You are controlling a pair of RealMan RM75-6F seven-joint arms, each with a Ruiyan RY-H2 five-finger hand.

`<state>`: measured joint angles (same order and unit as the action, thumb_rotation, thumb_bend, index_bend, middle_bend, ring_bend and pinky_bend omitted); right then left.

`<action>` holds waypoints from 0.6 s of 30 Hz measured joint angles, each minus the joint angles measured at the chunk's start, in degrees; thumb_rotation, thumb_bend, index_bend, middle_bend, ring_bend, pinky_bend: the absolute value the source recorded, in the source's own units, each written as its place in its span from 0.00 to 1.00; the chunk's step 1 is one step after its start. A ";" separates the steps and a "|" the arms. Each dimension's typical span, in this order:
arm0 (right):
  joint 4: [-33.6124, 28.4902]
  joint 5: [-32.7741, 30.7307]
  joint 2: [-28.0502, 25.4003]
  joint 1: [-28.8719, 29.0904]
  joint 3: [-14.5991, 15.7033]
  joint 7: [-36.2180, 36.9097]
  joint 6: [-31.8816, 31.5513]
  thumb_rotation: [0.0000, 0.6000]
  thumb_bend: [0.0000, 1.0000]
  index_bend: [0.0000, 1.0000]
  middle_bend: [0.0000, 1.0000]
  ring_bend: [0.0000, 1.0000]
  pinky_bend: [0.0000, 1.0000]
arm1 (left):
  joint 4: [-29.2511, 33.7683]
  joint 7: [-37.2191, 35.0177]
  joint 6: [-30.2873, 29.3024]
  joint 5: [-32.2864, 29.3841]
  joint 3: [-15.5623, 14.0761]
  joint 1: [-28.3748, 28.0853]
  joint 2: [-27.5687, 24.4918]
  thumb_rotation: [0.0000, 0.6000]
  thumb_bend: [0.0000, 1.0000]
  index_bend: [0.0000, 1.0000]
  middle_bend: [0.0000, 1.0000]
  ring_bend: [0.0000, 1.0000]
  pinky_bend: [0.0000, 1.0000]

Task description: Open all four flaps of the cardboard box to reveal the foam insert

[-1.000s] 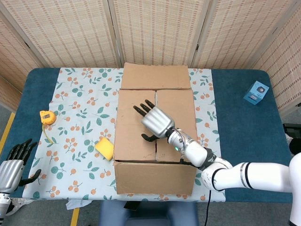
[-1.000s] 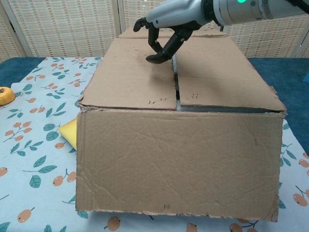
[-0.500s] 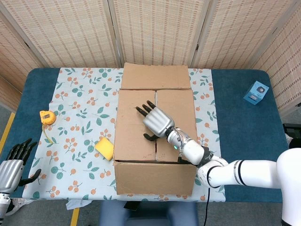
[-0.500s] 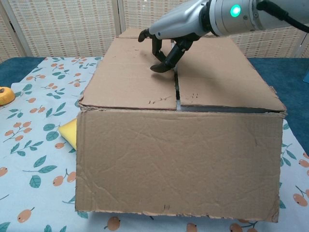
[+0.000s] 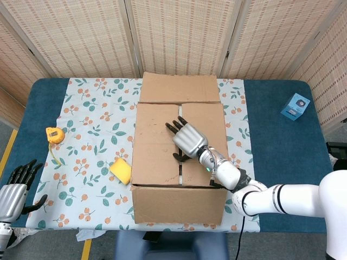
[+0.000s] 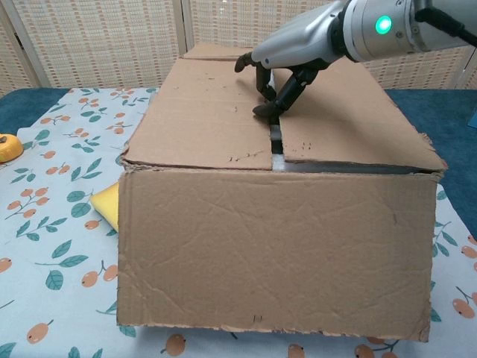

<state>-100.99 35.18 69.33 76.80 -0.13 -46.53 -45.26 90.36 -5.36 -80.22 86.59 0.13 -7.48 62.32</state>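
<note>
Right hand (image 5: 188, 141), grasping nothing, fingers curled down at the seam between the box's (image 6: 276, 246) inner flaps, likely to pry one up; left hand (image 5: 15, 190) released, idle off the desk

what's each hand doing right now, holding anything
Left hand: open, holding nothing, off the box.
Right hand: holding nothing, fingers apart, fingertips at the gap between the box flaps.

We are seeing the right hand (image 5: 188, 140) reaching forward, fingers (image 6: 267, 110) curled down; left hand (image 5: 13, 193) resting low, fingers spread.
</note>
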 measured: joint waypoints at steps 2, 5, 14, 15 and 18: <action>-1.16 -0.12 -1.13 -0.16 0.33 -0.03 -0.70 0.37 0.49 0.63 0.02 0.00 0.00 | -0.04 0.24 0.14 -0.12 0.04 -0.06 0.08 1.00 0.38 0.00 0.00 0.00 0.00; -3.18 -0.16 -3.10 -0.56 0.71 0.02 -1.94 0.37 0.50 0.63 0.02 0.00 0.00 | -0.03 0.67 0.35 -0.24 0.09 -0.18 0.19 1.00 0.38 0.00 0.00 0.00 0.00; -10.18 1.28 -10.38 -3.08 0.99 0.96 -7.00 0.37 0.50 0.63 0.02 0.00 0.00 | 0.20 2.00 0.71 0.03 -0.10 -0.42 0.59 1.00 0.38 0.00 0.00 0.00 0.00; -10.90 1.59 -11.19 -3.46 0.94 1.15 -7.54 0.37 0.50 0.63 0.02 0.00 0.00 | 0.24 2.10 0.84 0.03 -0.11 -0.49 0.60 1.00 0.38 0.00 0.00 0.00 0.00; -13.31 2.60 -13.97 -4.77 0.70 1.79 -9.22 0.37 0.50 0.63 0.02 0.00 0.00 | 0.30 2.45 1.02 0.09 -0.18 -0.60 0.71 1.00 0.38 0.00 0.00 0.00 0.00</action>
<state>-114.30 37.79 55.37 72.03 0.57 -44.74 -54.48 90.66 -2.90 -79.20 86.68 -0.04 -8.07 63.03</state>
